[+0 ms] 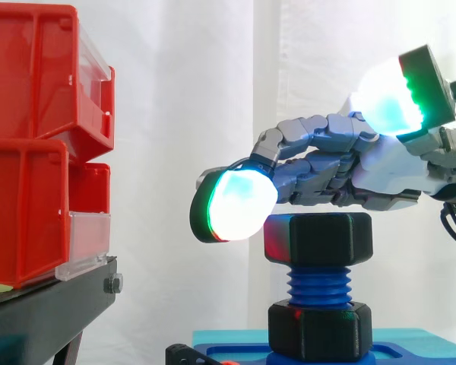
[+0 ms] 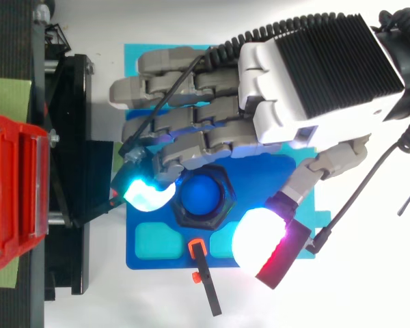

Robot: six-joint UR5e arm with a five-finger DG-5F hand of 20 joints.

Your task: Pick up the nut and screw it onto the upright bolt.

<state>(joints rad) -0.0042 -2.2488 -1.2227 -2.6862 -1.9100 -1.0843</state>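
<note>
Well left of the bolt stand stacked red bins on a black stand, the largest items I see in the side view. Above and behind the bolt hangs the hand; its fingers reach leftward past the bolt, nearly straight and relaxed, and grip nothing. One glowing fingertip lies just left of the bolt's top, and the thumb pad stands apart on the bolt's other side. I cannot tell whether the fingers' undersides touch the nut. Beneath the bolt lies a blue base plate on a teal mat. The black nut sits on the bolt's upper end; from above, blue shows through its bore. The blue bolt stands upright, its thread bare between the nut and a second black nut at its foot. Near the bolt, at the plate's edge, lies a small black bar with an orange clip.
</note>
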